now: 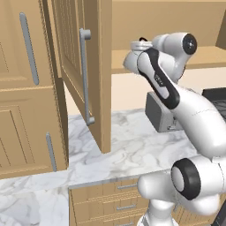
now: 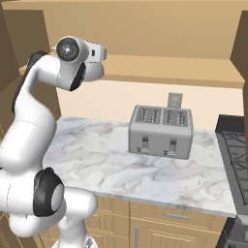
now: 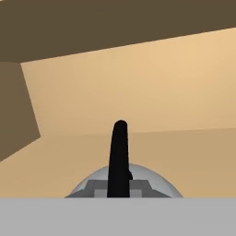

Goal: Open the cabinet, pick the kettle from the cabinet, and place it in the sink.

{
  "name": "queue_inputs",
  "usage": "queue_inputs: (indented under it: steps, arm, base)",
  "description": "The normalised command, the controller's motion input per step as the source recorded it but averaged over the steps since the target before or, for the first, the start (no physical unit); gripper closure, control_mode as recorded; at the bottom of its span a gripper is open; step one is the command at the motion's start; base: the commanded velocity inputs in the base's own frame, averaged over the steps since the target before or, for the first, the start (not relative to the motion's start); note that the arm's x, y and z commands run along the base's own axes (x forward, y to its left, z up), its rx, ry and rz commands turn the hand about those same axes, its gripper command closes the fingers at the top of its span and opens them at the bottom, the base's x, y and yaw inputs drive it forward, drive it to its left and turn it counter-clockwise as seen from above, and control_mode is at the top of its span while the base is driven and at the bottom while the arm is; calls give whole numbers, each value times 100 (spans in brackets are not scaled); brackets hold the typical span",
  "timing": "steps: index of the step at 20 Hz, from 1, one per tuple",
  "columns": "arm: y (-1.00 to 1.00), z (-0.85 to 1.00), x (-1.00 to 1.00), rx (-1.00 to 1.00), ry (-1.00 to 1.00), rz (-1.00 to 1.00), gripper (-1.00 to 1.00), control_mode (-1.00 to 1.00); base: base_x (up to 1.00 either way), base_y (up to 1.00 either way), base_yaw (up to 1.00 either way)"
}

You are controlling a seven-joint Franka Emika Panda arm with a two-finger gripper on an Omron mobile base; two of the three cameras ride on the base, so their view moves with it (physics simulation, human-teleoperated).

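The cabinet's door (image 1: 70,62) stands swung open toward me, its long grey bar handle (image 1: 84,75) on the near edge. My arm reaches up into the cabinet's open inside (image 2: 160,29). In the hand view the kettle (image 3: 152,182) shows as a silvery dome just below the hand, on the wooden shelf. Its black handle (image 3: 120,152) rises upright between the tips of my gripper (image 3: 119,188), which is shut on it. In the left base view the hand (image 1: 134,48) sits at shelf height with a bit of the black handle above it. The sink is out of view.
A grey four-slot toaster (image 2: 161,131) stands on the marble counter (image 2: 111,164) below the cabinet. A dark stove (image 2: 235,145) borders the counter on the right. A tall wooden cabinet (image 1: 26,88) closes the left side. Drawers (image 1: 106,198) run under the counter.
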Motion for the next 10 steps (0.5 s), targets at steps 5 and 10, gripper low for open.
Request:
queue_inputs:
  steps: [5,10]
  arm:
    - [-1,17,-77,5,11,0,100,-100]
    - [-9,21,-90,5,8,0,100,-100]
  base:
    - [0,0,0]
    - [0,0,0]
